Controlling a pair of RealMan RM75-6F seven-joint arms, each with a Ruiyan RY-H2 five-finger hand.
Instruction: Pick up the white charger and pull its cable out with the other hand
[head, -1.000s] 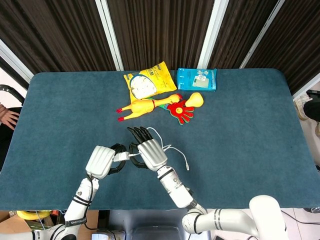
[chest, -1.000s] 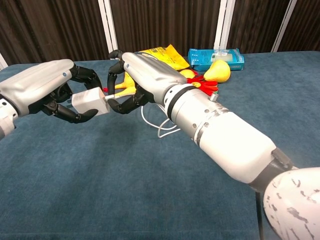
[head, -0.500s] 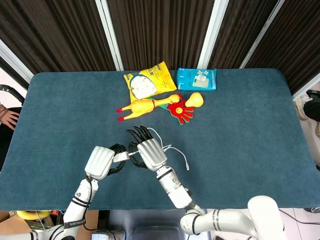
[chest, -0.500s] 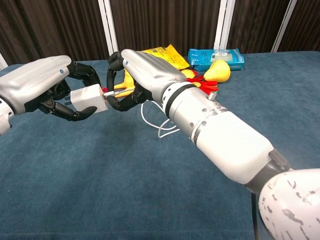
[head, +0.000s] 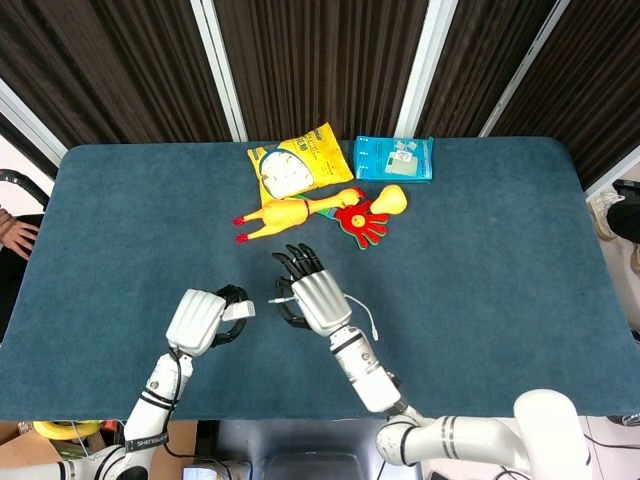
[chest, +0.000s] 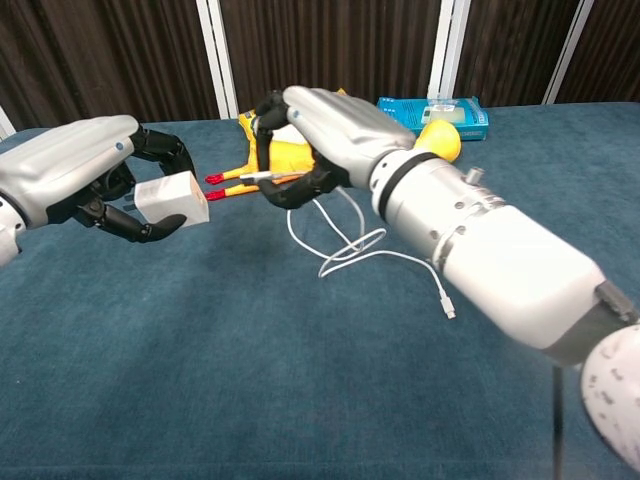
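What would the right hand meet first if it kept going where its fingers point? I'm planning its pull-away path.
Probably the rubber chicken: the right hand points up-table toward it, though depth is uncertain.

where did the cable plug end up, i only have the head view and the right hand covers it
Observer: In the chest view the right hand pinches the plug end of the cable, clear of the white charger.
Operator: charger still gripped?
Observer: Yes, the left hand holds it off the table, its bare face toward the plug.
Operator: rest of the cable?
Observer: It loops down onto the cloth, with the far connector lying free.
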